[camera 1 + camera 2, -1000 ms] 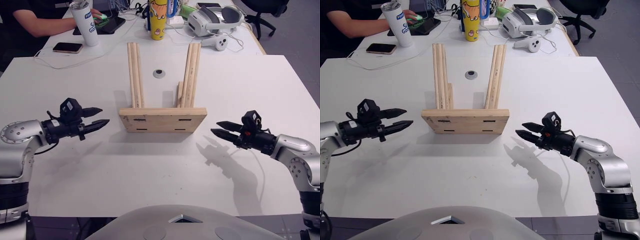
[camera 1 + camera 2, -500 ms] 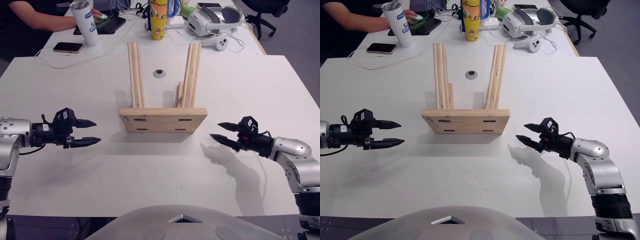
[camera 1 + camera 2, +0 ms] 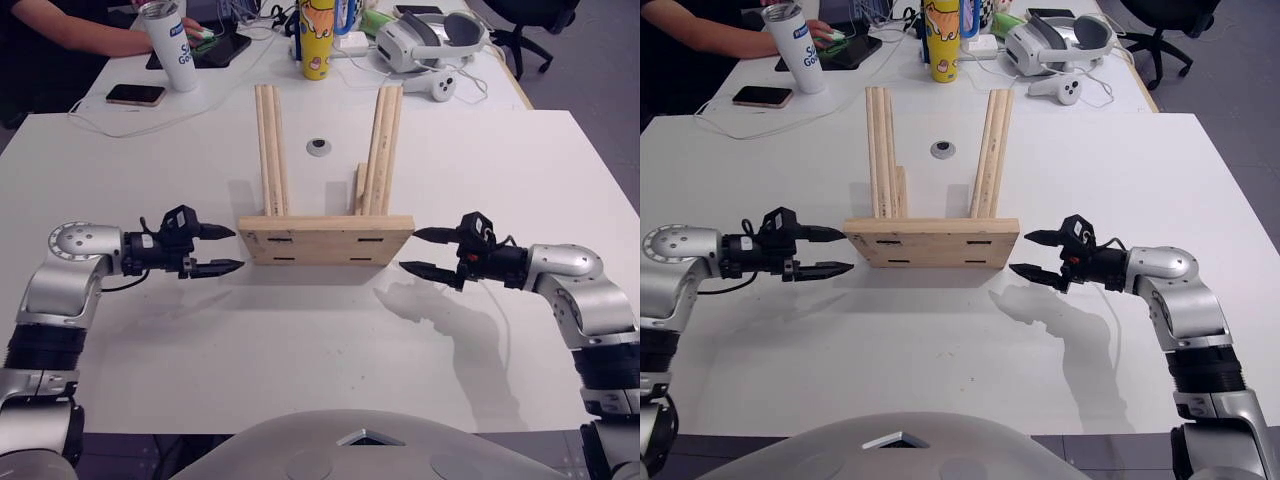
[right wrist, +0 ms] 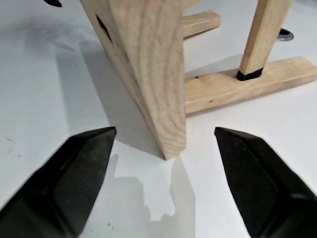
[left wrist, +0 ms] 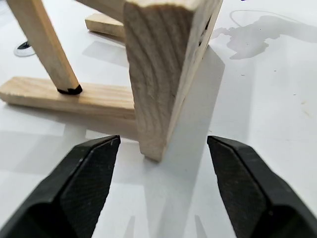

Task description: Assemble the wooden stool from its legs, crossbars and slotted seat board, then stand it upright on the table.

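The assembled wooden stool lies on its side mid-table. Its slotted seat board stands on edge facing me. The left legs and right legs point away across the table. My left gripper is open at the board's left end, with the board's end grain just ahead of its two fingertips. My right gripper is open at the board's right end, its fingers either side of that corner. Neither gripper touches the wood.
A small grey round disc lies on the table between the legs. The far table holds a tumbler, a yellow can, a phone and a headset. A thin cable crosses the far left.
Both grippers have closed in on the seat board's ends. The left one first drew back to the left, then came in. The stool has not moved.
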Controlling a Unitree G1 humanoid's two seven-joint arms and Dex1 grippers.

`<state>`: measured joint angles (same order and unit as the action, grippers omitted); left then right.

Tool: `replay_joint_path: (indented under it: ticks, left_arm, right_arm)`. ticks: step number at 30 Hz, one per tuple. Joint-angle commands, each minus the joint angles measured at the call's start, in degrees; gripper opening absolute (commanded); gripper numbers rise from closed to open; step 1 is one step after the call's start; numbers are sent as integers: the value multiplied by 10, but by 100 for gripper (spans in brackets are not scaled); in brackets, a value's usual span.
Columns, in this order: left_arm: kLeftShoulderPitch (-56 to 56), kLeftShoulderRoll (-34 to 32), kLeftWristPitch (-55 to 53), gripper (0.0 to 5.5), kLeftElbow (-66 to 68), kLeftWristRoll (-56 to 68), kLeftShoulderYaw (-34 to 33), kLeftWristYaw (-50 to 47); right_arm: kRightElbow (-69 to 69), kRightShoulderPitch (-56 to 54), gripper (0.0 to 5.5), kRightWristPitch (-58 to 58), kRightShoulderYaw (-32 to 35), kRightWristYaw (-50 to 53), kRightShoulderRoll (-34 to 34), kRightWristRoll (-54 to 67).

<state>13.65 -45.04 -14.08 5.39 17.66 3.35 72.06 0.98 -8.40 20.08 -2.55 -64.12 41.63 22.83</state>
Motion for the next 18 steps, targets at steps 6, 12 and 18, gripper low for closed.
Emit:
replay_joint_path:
  ticks: [6,12,18]
  left_arm:
    - [52,33,62,331,62,-26,25,10]
    - [70,39,76,331,78,-30,36,26]
    - [87,40,71,256,97,-25,43,51]
  right_arm:
    - [-74,-72,366,-55,-37,-33,-29,-34]
    - [-96,-94,309,-61,-49,-59,-40,-38]
    - [-105,-95,228,-57,-54,-83,-38,-34]
